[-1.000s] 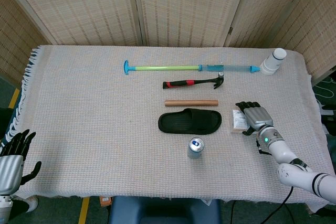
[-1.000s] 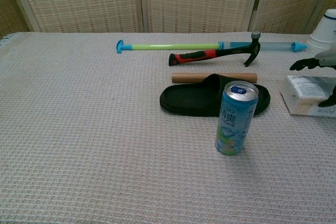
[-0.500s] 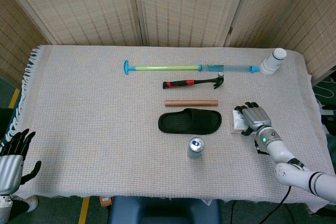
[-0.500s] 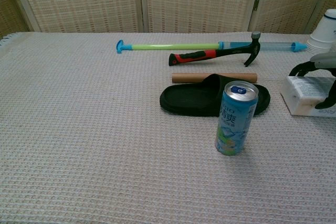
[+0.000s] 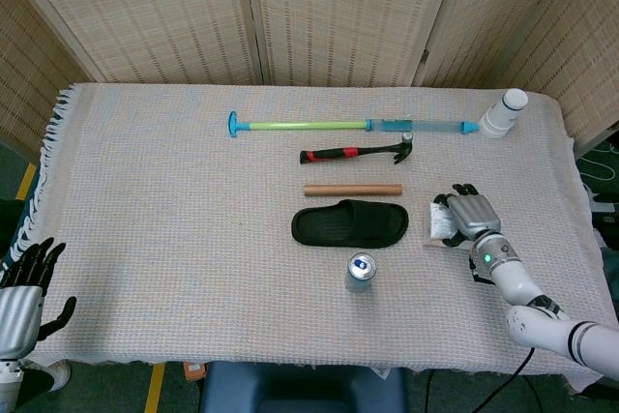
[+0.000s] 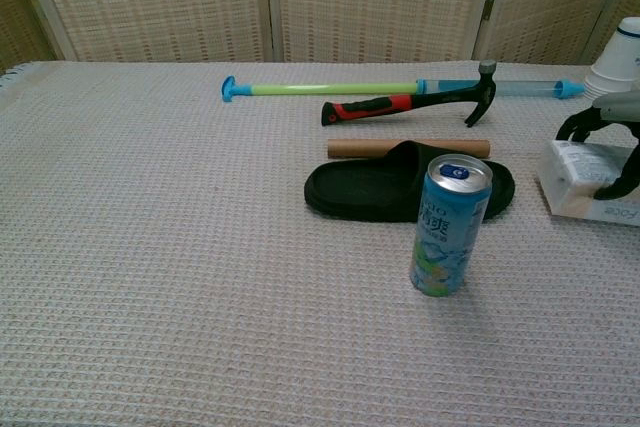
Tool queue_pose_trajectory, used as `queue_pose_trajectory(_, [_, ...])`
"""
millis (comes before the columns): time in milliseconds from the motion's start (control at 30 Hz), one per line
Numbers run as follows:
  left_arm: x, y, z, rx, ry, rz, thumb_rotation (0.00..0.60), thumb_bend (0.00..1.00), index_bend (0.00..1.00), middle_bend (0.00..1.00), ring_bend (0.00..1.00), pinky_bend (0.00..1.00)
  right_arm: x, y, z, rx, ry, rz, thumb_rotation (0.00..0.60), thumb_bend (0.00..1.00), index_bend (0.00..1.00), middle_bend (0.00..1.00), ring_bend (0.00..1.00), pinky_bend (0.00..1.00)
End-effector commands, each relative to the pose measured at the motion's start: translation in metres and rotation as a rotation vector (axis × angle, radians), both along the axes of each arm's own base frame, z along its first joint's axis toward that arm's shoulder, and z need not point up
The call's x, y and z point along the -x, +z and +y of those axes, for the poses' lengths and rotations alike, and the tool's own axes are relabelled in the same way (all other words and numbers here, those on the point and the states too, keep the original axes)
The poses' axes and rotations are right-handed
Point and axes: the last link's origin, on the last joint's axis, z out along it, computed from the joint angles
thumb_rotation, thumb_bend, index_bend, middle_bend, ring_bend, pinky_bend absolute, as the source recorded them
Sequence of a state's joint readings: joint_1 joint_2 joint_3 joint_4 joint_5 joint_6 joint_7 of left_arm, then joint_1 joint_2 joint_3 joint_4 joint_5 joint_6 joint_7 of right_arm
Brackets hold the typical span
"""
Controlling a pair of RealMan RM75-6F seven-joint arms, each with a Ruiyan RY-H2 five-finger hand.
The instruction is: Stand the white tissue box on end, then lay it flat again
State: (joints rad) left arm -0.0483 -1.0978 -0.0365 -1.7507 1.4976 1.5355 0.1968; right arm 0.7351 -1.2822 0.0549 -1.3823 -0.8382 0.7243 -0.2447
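The white tissue box (image 5: 440, 221) (image 6: 576, 183) lies on the cloth at the right side of the table, just right of the black slipper. My right hand (image 5: 471, 214) (image 6: 614, 113) is over it, fingers curled down over its far edge and the thumb pressed on its near side, so the hand grips the box. Most of the box's top is hidden under the hand in the head view. My left hand (image 5: 23, 295) hangs off the table's front left corner, fingers spread, holding nothing.
A black slipper (image 5: 350, 223) and a drink can (image 5: 360, 272) sit left of the box. Behind them lie a cardboard tube (image 5: 352, 190), a hammer (image 5: 358, 153) and a green-blue stick (image 5: 348, 125). Stacked paper cups (image 5: 505, 112) stand at the far right.
My right hand's fingers have gone from stretched flat over the box to curled down around it, and the thumb has closed on its near side. The left hand has not moved.
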Motion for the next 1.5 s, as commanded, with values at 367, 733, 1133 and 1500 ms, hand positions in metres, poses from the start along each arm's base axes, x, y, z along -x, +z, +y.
queue_pose_trajectory(367, [-0.001,-0.002,-0.001,0.004,-0.004,0.006,0.600,0.34,0.07,0.00,0.00,0.16,0.039,0.025,0.029,0.098,-0.050,-1.093,0.600,0.17,0.38,0.41,0.21,0.00])
queue_pose_trajectory(733, [0.001,-0.002,0.002,0.000,0.007,0.009,0.600,0.34,0.07,0.00,0.00,0.15,0.078,0.004,0.030,0.028,-0.079,-1.204,0.600,0.17,0.38,0.41,0.21,0.00])
queue_pose_trajectory(1133, [0.003,-0.002,0.004,0.003,0.017,0.012,0.600,0.34,0.07,0.00,0.00,0.15,0.082,-0.011,0.025,0.013,-0.114,-1.178,0.600,0.17,0.38,0.41,0.22,0.00])
queue_pose_trajectory(1500, [0.003,-0.003,0.004,0.008,0.014,0.012,0.600,0.34,0.07,0.00,0.00,0.15,0.095,-0.004,0.032,-0.008,-0.086,-1.003,0.600,0.18,0.38,0.41,0.21,0.00])
